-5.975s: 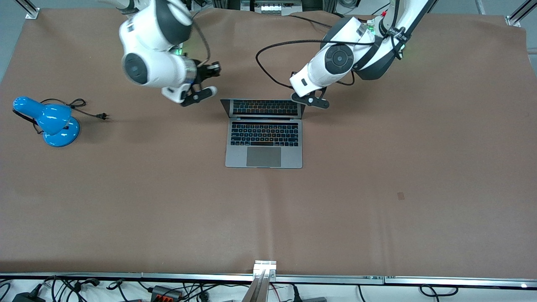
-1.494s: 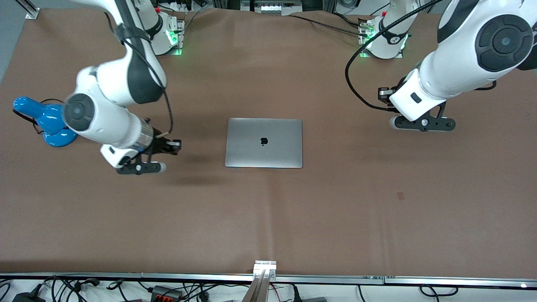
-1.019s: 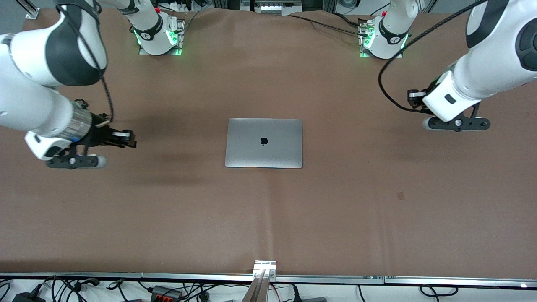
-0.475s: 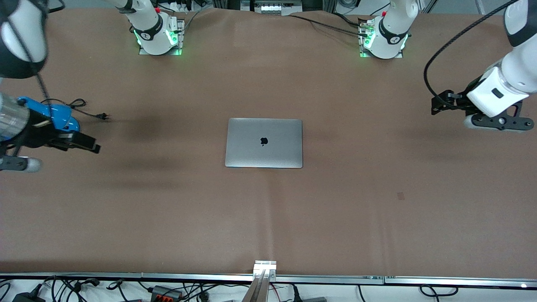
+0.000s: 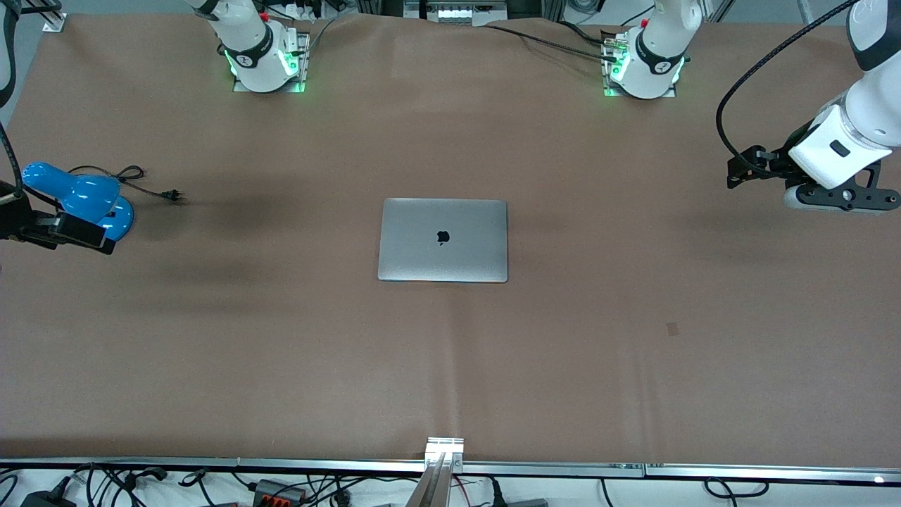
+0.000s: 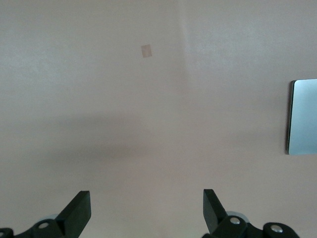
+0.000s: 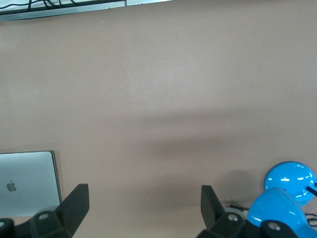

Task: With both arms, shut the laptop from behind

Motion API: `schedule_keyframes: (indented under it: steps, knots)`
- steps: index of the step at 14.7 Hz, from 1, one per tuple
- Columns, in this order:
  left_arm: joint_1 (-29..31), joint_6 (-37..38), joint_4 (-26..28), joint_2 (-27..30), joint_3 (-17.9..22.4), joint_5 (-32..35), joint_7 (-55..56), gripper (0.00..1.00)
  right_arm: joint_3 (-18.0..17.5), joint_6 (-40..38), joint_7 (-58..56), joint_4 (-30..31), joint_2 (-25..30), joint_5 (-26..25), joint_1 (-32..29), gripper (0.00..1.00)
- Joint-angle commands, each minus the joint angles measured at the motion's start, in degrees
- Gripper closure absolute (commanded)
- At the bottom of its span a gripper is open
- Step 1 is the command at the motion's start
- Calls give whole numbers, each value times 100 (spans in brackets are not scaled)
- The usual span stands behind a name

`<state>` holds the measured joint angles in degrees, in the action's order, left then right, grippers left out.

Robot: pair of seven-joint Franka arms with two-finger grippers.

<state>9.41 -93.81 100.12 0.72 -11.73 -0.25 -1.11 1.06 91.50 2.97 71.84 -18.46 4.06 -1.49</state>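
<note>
Both arms have swung outward since half a second ago. One laptop [image 5: 443, 240] lies shut mid-tabletop [image 5: 450, 366]; I judge closing done (retreat only remains). Two grippers: left gripper [image 6: 147, 213] over its end, right gripper [image 7: 144, 210] by the one blue lamp [image 5: 81, 202], fingers wide apart, empty.

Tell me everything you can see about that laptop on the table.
The laptop is a slim, silver-grey machine that looks like metal, with a dark apple logo in the middle of its lid. It is shut and lies flat on the brown table, about midway between the two arms' ends. Its edges run square to the table's edges. Nothing rests on it, and neither gripper touches it. Only part of it shows in each wrist view.
</note>
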Motion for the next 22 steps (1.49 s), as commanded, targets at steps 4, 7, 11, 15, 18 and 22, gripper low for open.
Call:
schedule_keyframes:
  steps: [4,7,11,15,18,22]
  knots:
    - [8,-50,69,86,22,-186,5,0,175,52,-340,593,562,-230,131,0]
    - [78,-50,69,34,48,-186,-47,0,184,331,-508,1329,1070,-238,122,0]
    - [70,-94,8,-1,57,-186,14,0,175,799,-526,2596,1932,-483,140,0]
    - [61,-15,-211,-37,48,-186,-30,0,175,825,-526,2861,2162,-537,131,0]
    - [-17,142,-255,-11,74,-177,14,0,140,816,-526,2844,2259,-537,157,0]
    - [-1036,284,-405,-54,1153,-177,-4,0,140,738,-543,2791,2268,-485,140,0]
